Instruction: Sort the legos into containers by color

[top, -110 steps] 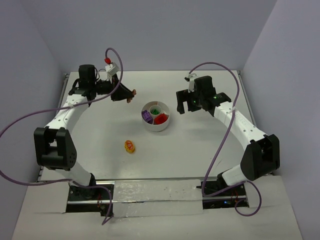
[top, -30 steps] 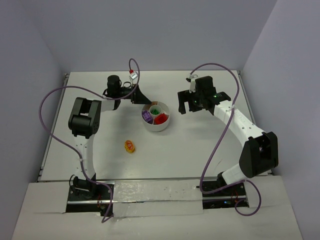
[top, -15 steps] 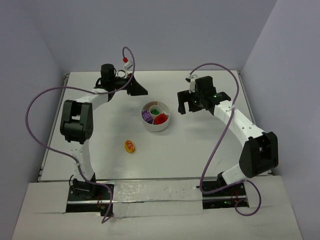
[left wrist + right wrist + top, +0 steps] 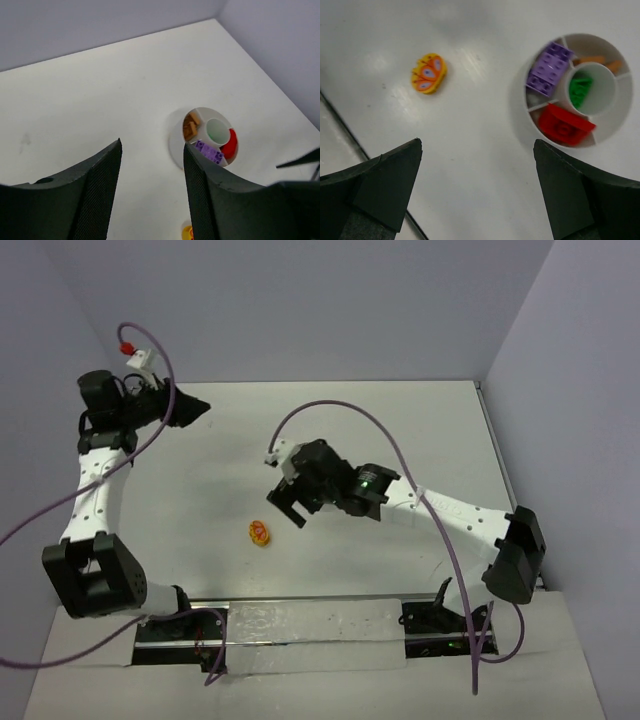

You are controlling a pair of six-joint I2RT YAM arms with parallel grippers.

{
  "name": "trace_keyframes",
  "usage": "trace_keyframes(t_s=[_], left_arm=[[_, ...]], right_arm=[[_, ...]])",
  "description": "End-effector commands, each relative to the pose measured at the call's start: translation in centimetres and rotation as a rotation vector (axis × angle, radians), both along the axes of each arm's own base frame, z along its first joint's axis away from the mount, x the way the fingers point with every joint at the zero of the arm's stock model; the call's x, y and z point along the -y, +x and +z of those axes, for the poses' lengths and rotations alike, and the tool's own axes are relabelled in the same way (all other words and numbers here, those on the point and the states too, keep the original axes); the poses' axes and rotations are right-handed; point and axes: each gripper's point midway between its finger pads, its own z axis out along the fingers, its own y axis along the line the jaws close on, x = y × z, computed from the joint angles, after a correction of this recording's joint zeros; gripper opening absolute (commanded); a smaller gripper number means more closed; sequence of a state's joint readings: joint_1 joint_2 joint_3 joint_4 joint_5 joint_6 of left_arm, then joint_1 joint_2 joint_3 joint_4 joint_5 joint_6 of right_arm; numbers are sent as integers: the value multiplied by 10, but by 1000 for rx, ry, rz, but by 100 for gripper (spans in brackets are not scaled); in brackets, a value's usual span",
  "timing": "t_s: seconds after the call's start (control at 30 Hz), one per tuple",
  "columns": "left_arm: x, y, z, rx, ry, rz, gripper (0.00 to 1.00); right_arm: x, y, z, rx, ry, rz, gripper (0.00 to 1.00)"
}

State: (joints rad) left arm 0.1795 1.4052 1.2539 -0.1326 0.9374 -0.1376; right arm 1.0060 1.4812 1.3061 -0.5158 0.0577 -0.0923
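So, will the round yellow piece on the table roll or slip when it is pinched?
The yellow piece lies flat on the table, so it probably will not roll. Its rim looks curved, so a pinch may squeeze it out sideways. It looks like small hard plastic, likely light; a push would probably slide it.

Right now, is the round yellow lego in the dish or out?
Out: the yellow lego lies on the table, apart from the dish.

The dish point(image 4: 519, 111) holds bricks point(image 4: 549, 69) sorted by colour, a green one in the centre well point(image 4: 596, 100). The yellow round piece point(image 4: 428, 73) lies well apart, outside it.
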Motion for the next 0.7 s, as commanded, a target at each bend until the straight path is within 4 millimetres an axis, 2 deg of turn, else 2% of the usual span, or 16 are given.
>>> trace_keyframes(t_s=[0.0,0.07,0.1,0.13,0.17,0.23,0.33,0.67], left_arm=[[-50,-26,-32,-136,20,209,62],[-66,-37,-23,-112,21,283,66],[-73,-40,-23,-114,18,312,68],[-74,-42,-22,-112,21,324,68],[-79,-45,-20,-114,21,353,71],[-81,-47,-21,-118,20,374,84],[-84,-49,-20,-120,15,398,88],[-82,-51,-17,-96,-10,406,88]], right_arm=[[-44,-13,-1,-11,1,-8,100],[-65,-23,-30,-101,-43,-42,100],[-76,-26,-30,-124,-37,-45,100],[-77,-28,-45,-160,-72,-64,100],[-88,-26,-47,-190,-68,-80,100],[-95,-27,-58,-223,-93,-90,100],[-108,-22,-77,-257,-129,-110,100],[-109,-3,-133,-388,-216,-213,99]])
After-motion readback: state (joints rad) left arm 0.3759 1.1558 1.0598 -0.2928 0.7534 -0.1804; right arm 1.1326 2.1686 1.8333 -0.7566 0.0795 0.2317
